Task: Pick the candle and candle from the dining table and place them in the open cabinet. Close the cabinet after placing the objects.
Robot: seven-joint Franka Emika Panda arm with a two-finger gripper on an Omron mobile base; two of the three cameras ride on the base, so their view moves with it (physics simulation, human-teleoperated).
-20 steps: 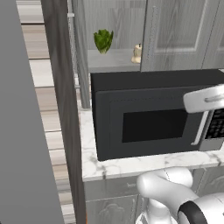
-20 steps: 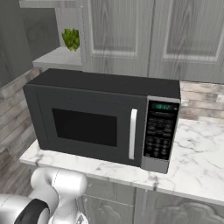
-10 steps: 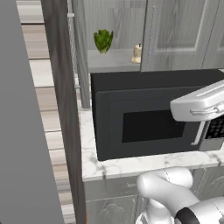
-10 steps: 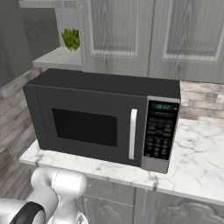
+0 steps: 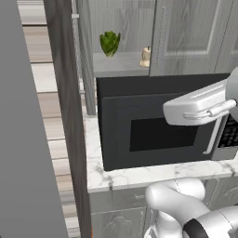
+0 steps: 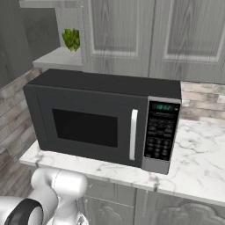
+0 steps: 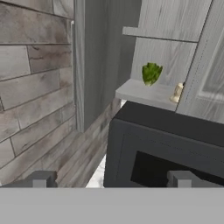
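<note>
The claw (image 7: 110, 180) stands wide open with nothing between its two dark fingertips (image 7: 40, 179), pointed over the front of the black microwave (image 6: 105, 123) toward the open cabinet (image 7: 109, 57) above and behind it. In the left base view the white forearm (image 5: 200, 104) crosses in front of the microwave's door. On the cabinet's pale grey shelf (image 7: 140, 92) a cream candle (image 7: 177, 92) stands upright near the edge of the closed neighbouring door, with a small green leafy thing (image 7: 151, 73) a little apart from it; the same candle (image 5: 145, 57) shows on the shelf in the left base view. The second candle I cannot find here. The cabinet door (image 5: 65, 116) hangs open at the left. Judging from this, one candle is placed and the arm is free; the next move would call either for fetching the other candle from the dining desk or, if it is already inside, swinging that open door shut. The marble counter (image 6: 193, 154) carries the microwave.
</note>
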